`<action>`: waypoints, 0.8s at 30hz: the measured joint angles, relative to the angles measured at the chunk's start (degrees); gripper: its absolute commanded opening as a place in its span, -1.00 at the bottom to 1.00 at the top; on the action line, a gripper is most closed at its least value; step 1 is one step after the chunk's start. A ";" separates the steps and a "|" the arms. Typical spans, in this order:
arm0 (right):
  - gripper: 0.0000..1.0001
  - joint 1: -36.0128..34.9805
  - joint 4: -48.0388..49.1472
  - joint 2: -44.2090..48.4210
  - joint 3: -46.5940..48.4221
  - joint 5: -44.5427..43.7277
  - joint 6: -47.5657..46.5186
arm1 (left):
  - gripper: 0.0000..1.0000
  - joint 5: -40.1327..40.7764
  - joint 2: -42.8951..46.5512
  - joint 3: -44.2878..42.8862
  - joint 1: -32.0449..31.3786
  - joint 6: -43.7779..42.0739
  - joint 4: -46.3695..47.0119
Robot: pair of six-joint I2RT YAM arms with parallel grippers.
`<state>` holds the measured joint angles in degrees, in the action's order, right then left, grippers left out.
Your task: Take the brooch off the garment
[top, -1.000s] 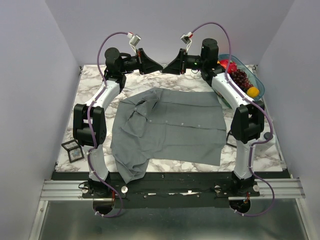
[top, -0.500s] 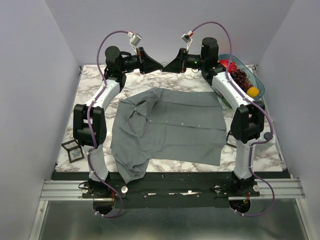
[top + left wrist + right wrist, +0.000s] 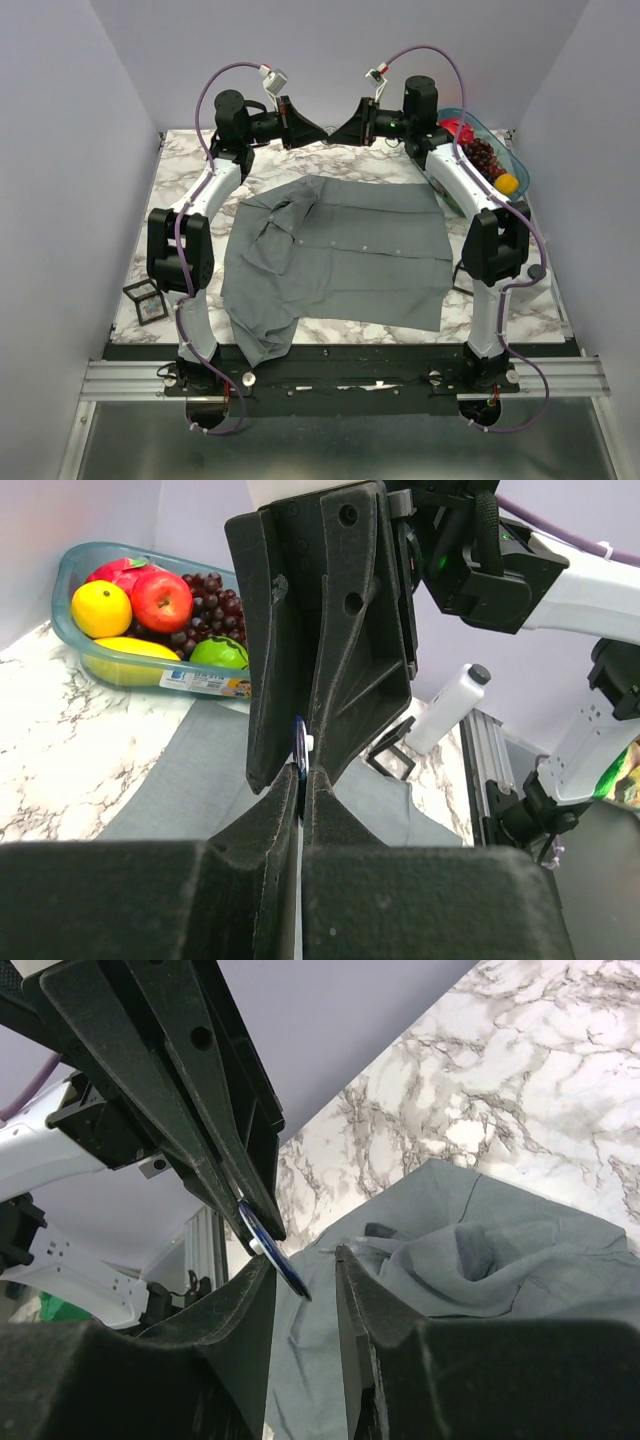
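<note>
Brooch — small blue disc, seen edge-on as a thin dark-blue sliver with a pale fitting at its back. It is off the garment and held in the air over the far middle of the table, where the two hands meet tip to tip.

Holder: left hand, clenched on the disc. Its wrist view shows the fingers drawn almost together, with the blue edge standing out just past the tips.

Opposite: right hand, released, with a clear gap between its fingers. The free end of the disc points into that gap and lies close against one finger; whether it touches cannot be told.

Axis: the flat of the disc runs along the line from one hand to the other. The right hand would close across its faces, or simply draw back. Judged a handover or a carry-off, with the removal itself apparently done.

Garment: grey button-up shirt spread flat on the table, collar to the left, small pale buttons in a row — well below and nearer than the brooch.

Also present: a clear tub of fruit at the far right.
</note>
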<state>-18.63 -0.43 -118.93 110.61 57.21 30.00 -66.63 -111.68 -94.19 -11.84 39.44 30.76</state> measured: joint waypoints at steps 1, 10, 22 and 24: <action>-0.27 0.11 -0.13 0.00 -0.04 -0.09 0.00 | -1.00 0.07 0.00 0.00 -0.04 -0.37 -0.33; -0.05 0.46 -0.07 0.00 -0.61 0.07 -0.33 | -1.00 0.59 0.00 -0.02 -0.20 -1.05 -2.45; 0.31 2.62 9.18 -0.04 2.01 12.50 -3.13 | -1.00 -2.54 -0.22 -0.96 -0.61 0.90 -2.34; 0.30 2.75 10.43 0.13 2.47 13.70 -3.37 | -1.00 -2.84 -0.59 -1.07 -0.55 1.95 -1.42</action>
<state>-15.88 10.00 -118.80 113.08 70.91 26.63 -69.47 -112.27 -95.26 -12.38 41.39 29.34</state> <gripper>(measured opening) 0.653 0.084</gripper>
